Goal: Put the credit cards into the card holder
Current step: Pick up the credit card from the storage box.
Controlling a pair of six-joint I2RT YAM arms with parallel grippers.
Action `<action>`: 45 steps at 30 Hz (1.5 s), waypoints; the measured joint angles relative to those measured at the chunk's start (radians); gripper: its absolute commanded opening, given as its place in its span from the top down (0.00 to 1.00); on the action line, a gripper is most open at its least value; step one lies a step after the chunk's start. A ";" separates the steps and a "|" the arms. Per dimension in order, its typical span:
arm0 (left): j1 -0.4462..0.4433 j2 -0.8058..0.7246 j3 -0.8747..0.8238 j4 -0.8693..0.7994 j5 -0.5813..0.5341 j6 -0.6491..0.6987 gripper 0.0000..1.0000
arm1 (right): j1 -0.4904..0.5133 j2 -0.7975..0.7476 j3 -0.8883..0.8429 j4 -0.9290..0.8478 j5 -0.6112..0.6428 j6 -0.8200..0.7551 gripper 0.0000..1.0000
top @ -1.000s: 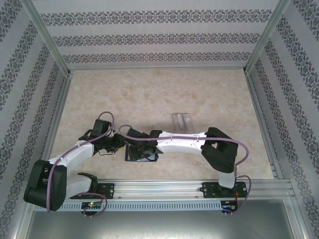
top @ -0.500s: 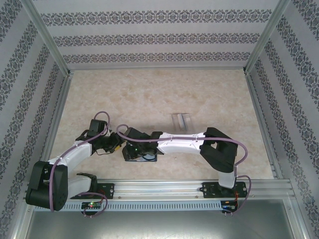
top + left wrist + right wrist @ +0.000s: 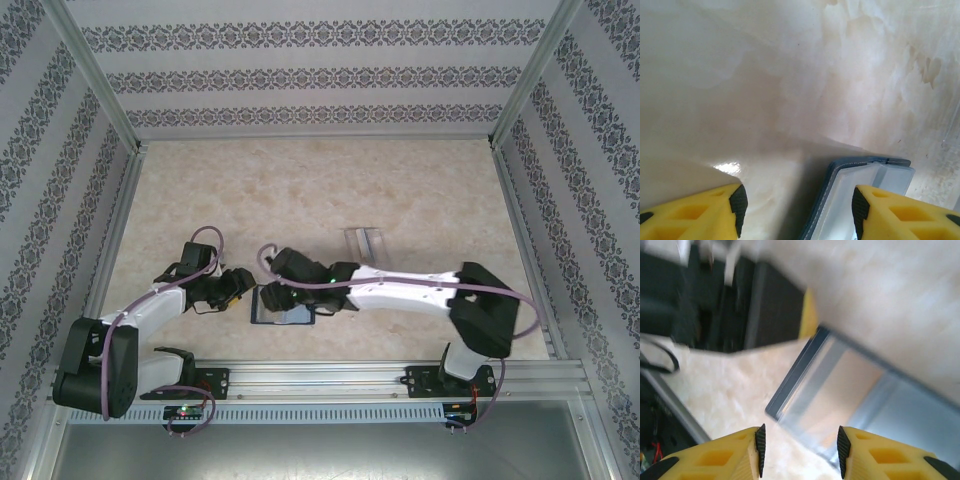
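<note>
On the table (image 3: 300, 190), card holder (image 3: 283, 306) uncovered, right pincer (image 3: 800, 449) withdrawn.

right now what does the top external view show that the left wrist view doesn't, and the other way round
The top external view gives the layout: both arms bent in over the open card holder, and a clear striped plastic piece lying apart from it, farther back on the table. The left wrist view gives close detail: the stitched blue edge and clear pocket of the card holder, seen partly between the yellow fingers of the open left gripper. Shared: the card holder and the marbled table.
</note>
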 measured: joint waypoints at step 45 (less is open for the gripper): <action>-0.024 -0.228 0.016 -0.087 -0.163 0.047 0.31 | -0.523 0.065 0.059 -0.445 0.401 -0.405 0.12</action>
